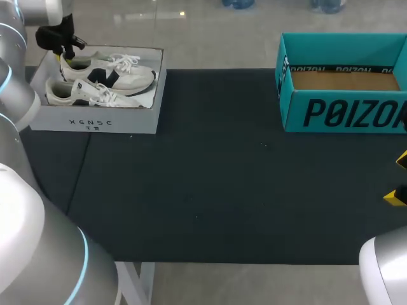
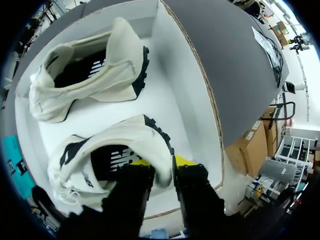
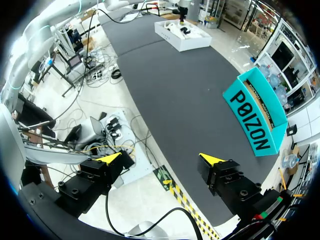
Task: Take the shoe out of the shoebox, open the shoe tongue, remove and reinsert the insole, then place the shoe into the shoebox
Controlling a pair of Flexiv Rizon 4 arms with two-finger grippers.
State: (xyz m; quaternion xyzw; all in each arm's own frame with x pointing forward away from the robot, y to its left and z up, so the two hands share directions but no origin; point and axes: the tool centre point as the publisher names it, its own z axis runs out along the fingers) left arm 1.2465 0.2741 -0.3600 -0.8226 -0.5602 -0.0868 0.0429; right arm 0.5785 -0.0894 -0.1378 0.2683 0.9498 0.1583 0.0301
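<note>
Two cream-and-navy laced fabric sneakers (image 1: 108,70) (image 1: 89,94) lie side by side in one white open cardboard shoebox (image 1: 95,121). The left gripper (image 2: 162,162) is clamped on the heel collar of the farther sneaker (image 2: 115,160) (one yellow fingertip inside, one outside). The second sneaker (image 2: 85,70) lies just beside it, untouched. One teal open cardboard box (image 1: 343,111) stands well ahead of the right gripper (image 3: 160,158), whose fingers are spread wide around nothing, near the black table mat (image 1: 210,178) edge.

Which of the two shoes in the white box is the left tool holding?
The far shoe: the left tool pinches its heel collar between both fingers. The near shoe lies beside it, untouched.
</note>
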